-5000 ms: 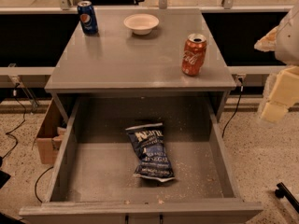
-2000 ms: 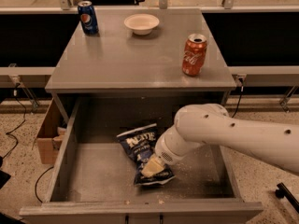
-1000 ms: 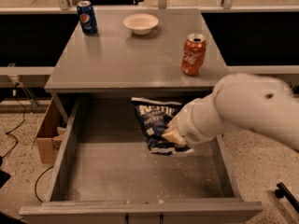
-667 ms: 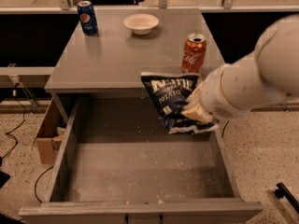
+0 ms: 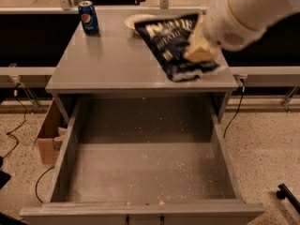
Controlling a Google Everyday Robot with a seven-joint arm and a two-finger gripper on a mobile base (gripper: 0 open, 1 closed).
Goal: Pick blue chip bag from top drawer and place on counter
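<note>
Speckled flooring surrounds our grey table (image 5: pixel 108 64), and its drawer (image 5: pixel 145 172) stands open below, crumbs on its bottom. We see the tool (image 5: pixel 200 50) over the table's right side, clenched on the bag (image 5: pixel 168 41), which hangs tilted above the surface. A blue can (image 5: pixel 88 17) and a bowl (image 5: pixel 136 20) stand at the back.

a single camera looks steeply down from in front of the cabinet, above the pulled-out top drawer (image 5: pixel 69 146), facing toward the counter (image 5: pixel 108 64) behind it. it sits close, so the drawer front meets the bottom edge. the gripper (image 5: pixel 200 50) enters at upper right, above the counter, clamped on the blue chip bag (image 5: pixel 166 39).
</note>
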